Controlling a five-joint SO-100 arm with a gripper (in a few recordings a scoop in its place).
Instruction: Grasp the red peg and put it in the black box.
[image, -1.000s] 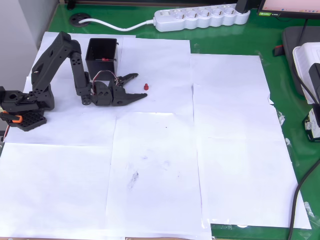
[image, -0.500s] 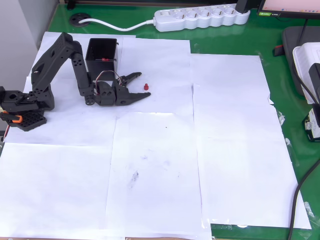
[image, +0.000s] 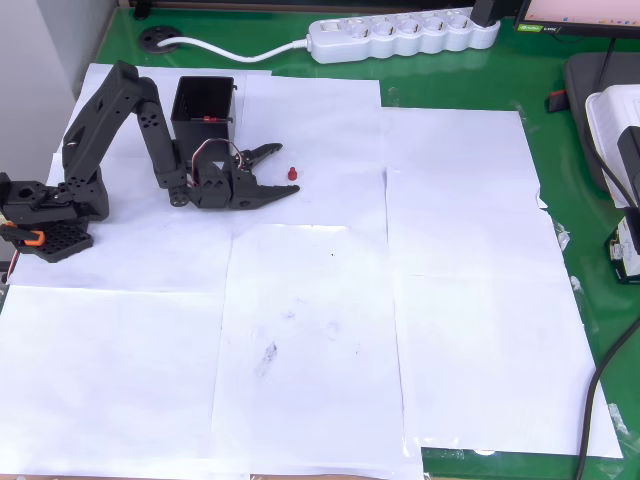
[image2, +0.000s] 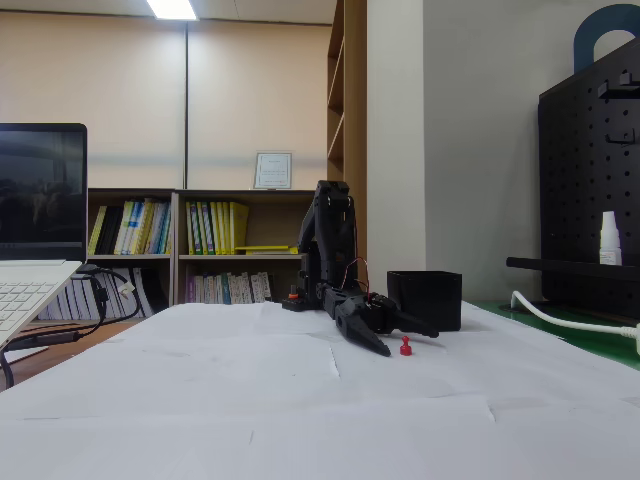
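While its jaws gape, the gripper (image: 283, 172) brackets the red peg (image: 292, 174) near the black box (image: 204, 112); light, stiff, likely best pinched at the stem.

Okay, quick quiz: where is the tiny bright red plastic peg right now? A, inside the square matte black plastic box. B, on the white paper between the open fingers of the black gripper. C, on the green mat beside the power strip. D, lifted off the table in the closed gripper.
B: the tiny bright red plastic peg stands on the white paper, between the open fingers of the black gripper, outside the square matte black plastic box.
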